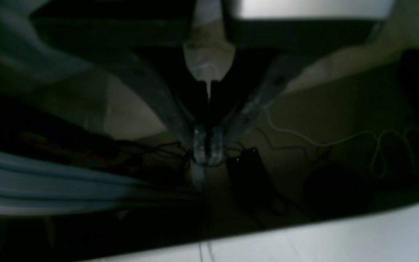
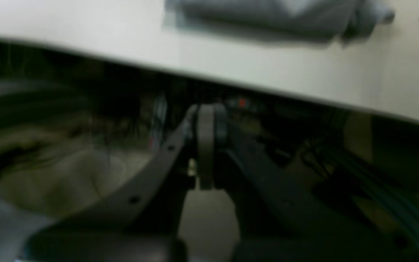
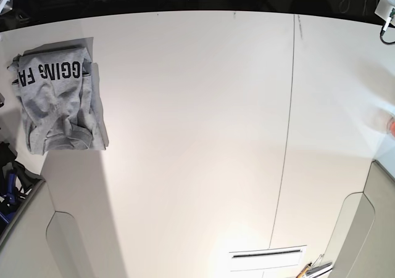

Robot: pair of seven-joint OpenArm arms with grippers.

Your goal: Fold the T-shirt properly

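Note:
The T-shirt (image 3: 55, 99) lies folded into a rough rectangle at the far left of the white table (image 3: 197, 136), with black lettering facing up along its far edge. In the right wrist view the T-shirt (image 2: 275, 14) shows as a grey bundle on the table (image 2: 86, 32), well beyond my right gripper (image 2: 206, 112). That gripper hangs shut and empty off the table's edge. My left gripper (image 1: 206, 147) is also shut on nothing, held over the dark floor beside the table (image 1: 340, 236). Neither gripper touches the shirt.
A thin seam (image 3: 287, 136) runs across the table right of centre. A white slotted piece (image 3: 266, 256) lies at the near edge. Off the table, a white cable (image 1: 340, 140) and a black box (image 1: 249, 171) lie on the floor under the left gripper.

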